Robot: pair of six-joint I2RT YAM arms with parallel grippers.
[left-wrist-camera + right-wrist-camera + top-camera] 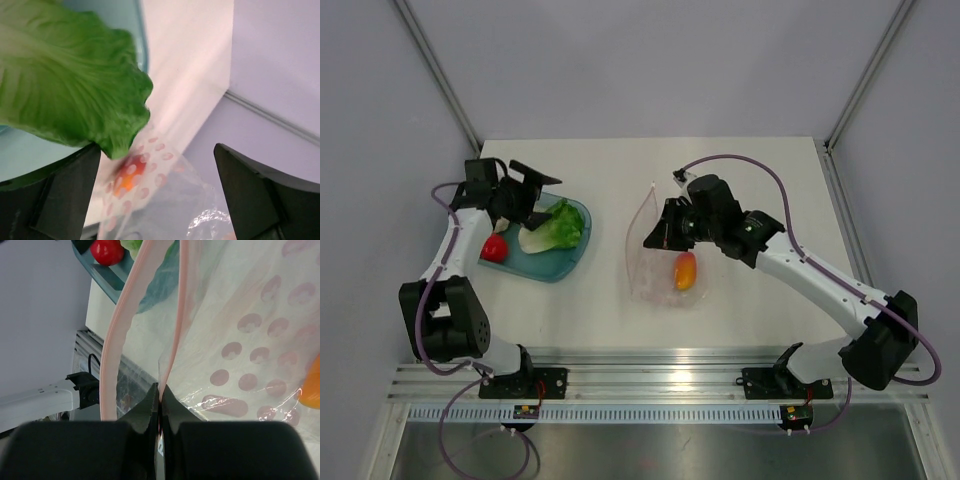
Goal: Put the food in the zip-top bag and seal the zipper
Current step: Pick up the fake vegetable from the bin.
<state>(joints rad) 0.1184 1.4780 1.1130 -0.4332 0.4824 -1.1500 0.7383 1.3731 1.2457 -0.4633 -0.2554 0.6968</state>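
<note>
The zip-top bag (665, 262) lies mid-table with its mouth held up and an orange-red food piece (685, 270) inside. My right gripper (660, 236) is shut on one pink zipper (177, 315) lip; the other lip (120, 330) bows away, so the mouth gapes. In the teal bowl (555, 265) lie a green lettuce leaf (563, 224), a whitish piece (532, 241) and a red tomato (495, 247). My left gripper (525, 190) hovers open over the bowl's far side. Its wrist view has the lettuce leaf (65, 75) just ahead of the left finger (60, 200), with nothing between the jaws.
Grey walls and metal posts bound the table at the back and sides. An aluminium rail (660, 385) runs along the near edge by the arm bases. The bowl's rim (107, 276) and the tomato (106, 251) show past the bag in the right wrist view.
</note>
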